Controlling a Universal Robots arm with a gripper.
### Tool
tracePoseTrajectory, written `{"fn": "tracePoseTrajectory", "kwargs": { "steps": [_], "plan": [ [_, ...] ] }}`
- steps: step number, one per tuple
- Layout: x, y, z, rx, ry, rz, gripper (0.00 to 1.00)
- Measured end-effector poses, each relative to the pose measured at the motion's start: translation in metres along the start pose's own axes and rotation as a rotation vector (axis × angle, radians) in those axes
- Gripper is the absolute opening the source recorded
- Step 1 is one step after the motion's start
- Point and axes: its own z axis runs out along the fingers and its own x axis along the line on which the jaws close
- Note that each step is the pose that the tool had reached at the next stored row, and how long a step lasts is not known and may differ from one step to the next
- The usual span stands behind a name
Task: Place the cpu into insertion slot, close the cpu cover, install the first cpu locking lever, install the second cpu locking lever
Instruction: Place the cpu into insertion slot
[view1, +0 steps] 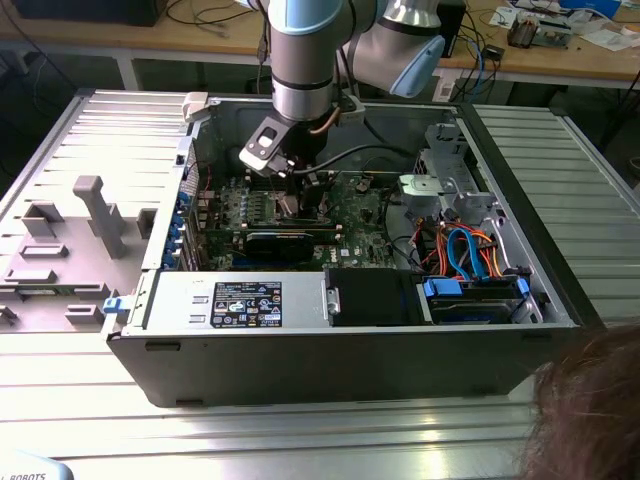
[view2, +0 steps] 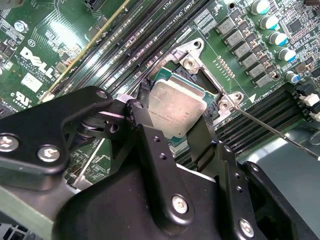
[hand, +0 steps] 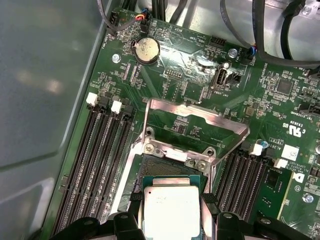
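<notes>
Head of hair: dark brown hair (view1: 590, 410) of a person, nearest the camera at the exterior view's lower right
Counter: ribbed silver metal counter (view1: 300, 440) carrying the open grey metal computer case (view1: 330, 350), which lies on its side with its panel off
Board: green circuit board (view1: 360, 205) lying flat on the case floor, past a silver box with a black label (view1: 180, 300)
End effector: black two-fingered end effector (view2: 175, 120) reaching down into the case over the board, its fingers (view2: 145, 130) closed on two opposite edges of the chip
Cpu: small flat square cpu (view2: 177, 107) with a dull silver-grey metal top, gripped directly over the socket; I cannot tell whether it touches it yet
Insertion slot: small square insertion slot (hand: 165, 167) with a dark brownish centre, partly showing just beyond the cpu
Cpu cover: thin silver hinged cpu cover (hand: 200, 117) with a square window, swung open and lying back past the slot
Lever: thin silver wire lever (view2: 280, 132) standing free beside the slot
Memory slots: long black memory slots (hand: 100, 160) on both sides
Arm: silver and pale blue arm (view1: 300, 60) rising above the case
Background: light wooden counter (view1: 560, 60) with cables
</notes>
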Motion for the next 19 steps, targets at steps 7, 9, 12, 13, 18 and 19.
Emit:
{"fn": "tracePoseTrajectory", "kwargs": {
  "steps": [7,9,12,13,18,19],
  "plan": [
    [0.0000,0.0000,0.0010,0.0011,-0.0033,0.012,0.54],
    [0.0000,0.0000,0.0011,0.0015,-0.0045,0.014,0.54],
    [0.0000,0.0000,0.0013,0.0021,-0.0062,0.019,0.54],
    [0.0000,0.0000,0.0014,0.0021,-0.0064,0.020,0.54],
    [0.0000,0.0000,0.0016,0.0024,-0.0071,0.025,0.54],
    [0.0000,0.0000,0.0017,0.0024,-0.0070,0.026,0.54]
  ]
}}
